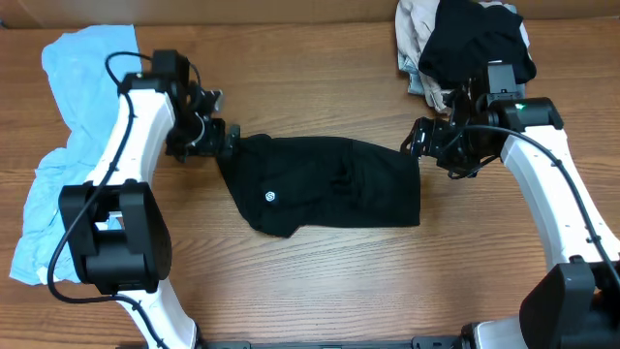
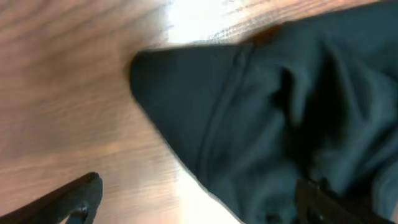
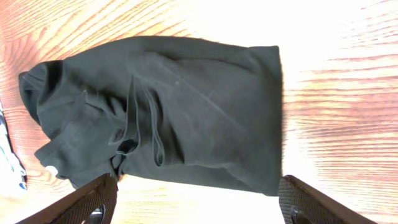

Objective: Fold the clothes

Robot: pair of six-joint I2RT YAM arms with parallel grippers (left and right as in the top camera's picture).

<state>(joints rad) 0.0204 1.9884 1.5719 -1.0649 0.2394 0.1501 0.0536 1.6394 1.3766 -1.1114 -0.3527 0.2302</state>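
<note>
We see the black shirt [image 1: 325, 184] lying bunched mid-table [image 1: 320, 291]. Left gripper [image 1: 223, 139] sits at its left edge, jaws spread wide. Right gripper [image 1: 417, 143] sits at its right edge, jaws spread too. Light blue tee [image 1: 77, 78] lies far left.

Wooden table [image 1: 320, 291]: brown grain, bright glare patches in both wrist views.

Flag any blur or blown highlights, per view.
Overhead: sharp, even light, though the black shirt reads nearly flat. Left wrist: soft throughout, with glare on the table at top. Right wrist: shirt folds crisp, table washed white along top and bottom edges.
</note>
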